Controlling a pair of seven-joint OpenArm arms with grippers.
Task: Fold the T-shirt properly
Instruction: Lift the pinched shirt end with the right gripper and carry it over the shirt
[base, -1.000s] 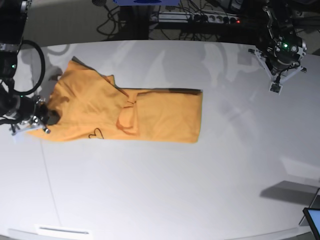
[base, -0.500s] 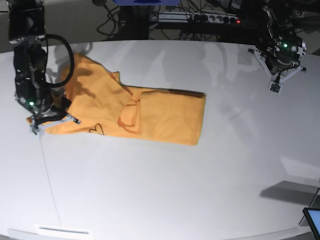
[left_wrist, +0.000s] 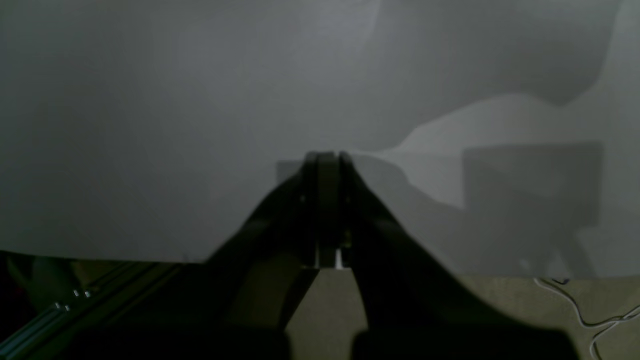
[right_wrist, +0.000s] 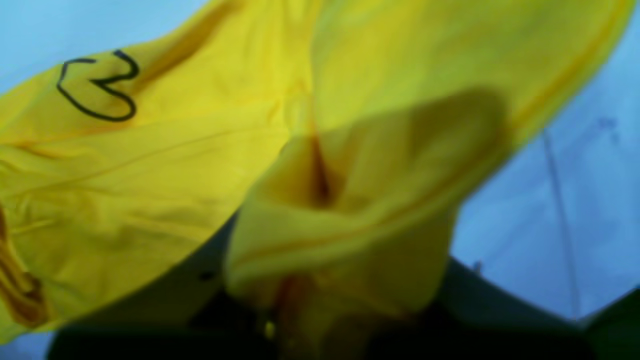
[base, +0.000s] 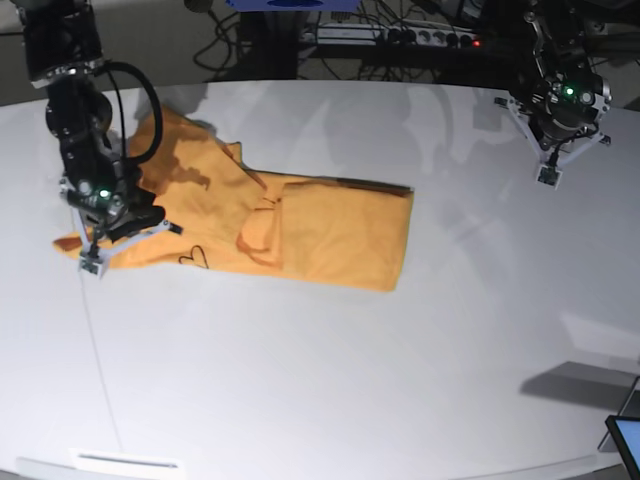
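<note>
The orange-yellow T-shirt (base: 320, 225) lies partly folded across the left half of the white table (base: 350, 380), with a black heart-shaped mark (base: 192, 260) near its front edge. My right gripper (base: 92, 262) is shut on a bunched fold at the shirt's left end and holds it well above the table. In the right wrist view the T-shirt (right_wrist: 150, 165) fills the frame, cloth is pinched at my right gripper (right_wrist: 300, 310), and the heart mark (right_wrist: 97, 85) shows at top left. My left gripper (base: 546, 176) hangs shut and empty over the far right corner, with its fingertips together in the left wrist view (left_wrist: 327, 160).
A power strip and cables (base: 420, 35) lie behind the table's far edge. A screen corner (base: 628, 440) pokes in at the bottom right. A thin white strip (base: 125, 462) sits at the front left edge. The floor and a cable (left_wrist: 590, 315) show below the table's edge.
My right arm has swung in from the far left, lifting the shirt's left end and carrying it rightward. The shirt's left part has bunched up. The left arm has stayed put.
</note>
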